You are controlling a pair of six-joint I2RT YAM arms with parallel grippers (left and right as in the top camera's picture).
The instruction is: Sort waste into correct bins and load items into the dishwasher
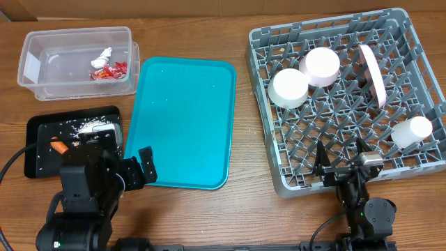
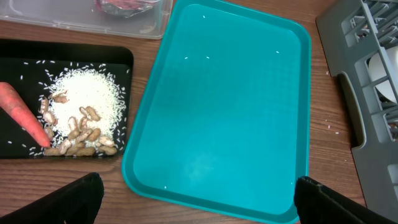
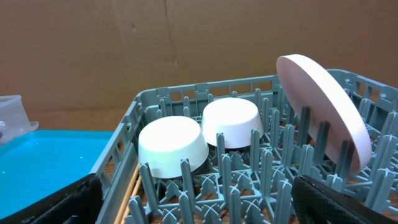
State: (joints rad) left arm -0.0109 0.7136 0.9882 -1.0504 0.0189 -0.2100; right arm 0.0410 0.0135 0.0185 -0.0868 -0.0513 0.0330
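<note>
Dish rack (image 1: 259,84), one: stiff lattice plastic, loaded, at surface's right.
Clear tub (image 1: 63,63), one. Black tray (image 1: 38,157), one.
Plate (image 1: 373,73), one: stood on edge between pegs, brittle, best gripped by rim.
Bowls (image 1: 289,87), two: inverted in rack, glossy, judged slippery.
Cup (image 1: 411,130), one: laid in rack.
Chopsticks (image 3: 132,194): thin, seen by rack wall, count unclear.
Carrot (image 2: 22,112), one: firm, in black tray.
Wrapper (image 1: 111,70), tissue (image 1: 101,57): one each, featherlight, in tub.
Left end effector (image 1: 139,167), right end effector (image 1: 341,164): both released, nothing held.

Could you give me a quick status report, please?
Left gripper, right gripper open, empty. Bowls, plate, cup in rack. Wrapper in tub, rice in black tray. Nothing obstructing.
</note>
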